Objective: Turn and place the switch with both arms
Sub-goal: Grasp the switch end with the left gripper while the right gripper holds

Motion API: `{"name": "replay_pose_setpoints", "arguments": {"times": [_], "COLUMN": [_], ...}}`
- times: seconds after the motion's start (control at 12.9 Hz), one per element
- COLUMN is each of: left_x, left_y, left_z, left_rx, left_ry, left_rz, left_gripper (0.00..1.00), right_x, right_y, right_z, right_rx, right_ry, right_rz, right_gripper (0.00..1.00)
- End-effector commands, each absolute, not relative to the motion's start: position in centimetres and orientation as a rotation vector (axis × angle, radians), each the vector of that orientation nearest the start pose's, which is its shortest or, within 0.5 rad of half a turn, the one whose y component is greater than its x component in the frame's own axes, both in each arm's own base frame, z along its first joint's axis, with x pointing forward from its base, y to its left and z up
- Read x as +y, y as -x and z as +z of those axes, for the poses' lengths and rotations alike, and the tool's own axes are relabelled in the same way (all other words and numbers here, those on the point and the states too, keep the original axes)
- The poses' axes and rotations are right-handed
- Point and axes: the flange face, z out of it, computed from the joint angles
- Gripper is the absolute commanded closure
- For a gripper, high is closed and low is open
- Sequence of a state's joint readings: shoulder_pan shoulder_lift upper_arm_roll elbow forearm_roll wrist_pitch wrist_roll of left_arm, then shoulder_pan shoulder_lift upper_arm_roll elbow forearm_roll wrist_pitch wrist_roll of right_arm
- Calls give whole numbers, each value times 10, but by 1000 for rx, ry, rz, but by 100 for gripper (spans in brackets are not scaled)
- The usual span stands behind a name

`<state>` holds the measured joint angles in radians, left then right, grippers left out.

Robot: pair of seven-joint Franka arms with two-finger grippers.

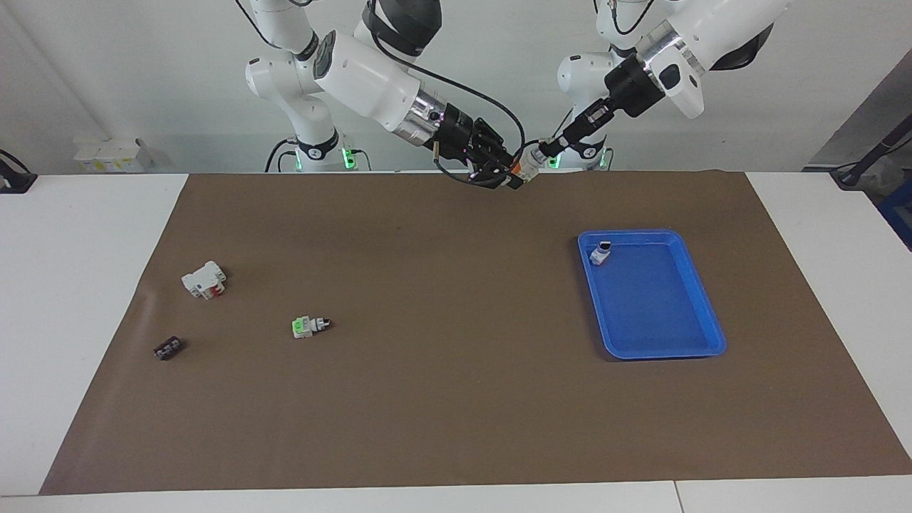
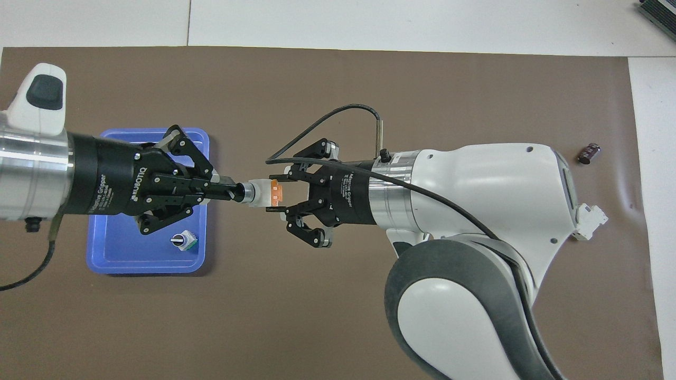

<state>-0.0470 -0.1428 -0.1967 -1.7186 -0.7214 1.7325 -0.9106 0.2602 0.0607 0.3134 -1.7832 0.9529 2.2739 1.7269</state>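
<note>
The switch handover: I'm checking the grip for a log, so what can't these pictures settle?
- Switch, overhead view: the knob end is hidden inside the left pincer.
- Facing view: the switch is too small to read against the right pincer.
- Blue tray, overhead view: partly covered by the left arm.
- White-and-red block, overhead view: partly hidden by the right arm.

Blue tray [image 1: 702,313] holding one small white switch [image 1: 601,254]; green-faced switch [image 1: 308,326]; white-and-red block [image 1: 204,279]; small black part [image 1: 168,348]; all on brown mat [image 1: 442,399].

"ROBOTIQ" on left gripper [image 2: 232,192] body; small print on right gripper [image 2: 277,196] unreadable.
</note>
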Motion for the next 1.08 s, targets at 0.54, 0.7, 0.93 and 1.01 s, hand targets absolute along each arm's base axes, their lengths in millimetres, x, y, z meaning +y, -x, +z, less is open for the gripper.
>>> {"name": "replay_pose_setpoints", "arguments": {"times": [0.54, 0.7, 0.93, 1.01], "left_x": [-200, -206, -216, -218], "left_y": [-474, -471, -467, -465], "left_z": [669, 670, 666, 666], "left_rx": [120, 56, -139, -162], "left_ry": [-2481, -2490, -2538, -2538], "left_rz": [-98, -84, -31, -34], "left_gripper": [100, 100, 100, 100], "right_x": [349, 349, 347, 347], "right_y": [-516, -516, -517, -517], "right_z": [566, 566, 566, 566], "right_rx": [1724, 1724, 1727, 1727], "right_ry": [1567, 1567, 1563, 1565], "right_rz": [796, 796, 795, 793], "right_gripper": [100, 100, 100, 100]}}
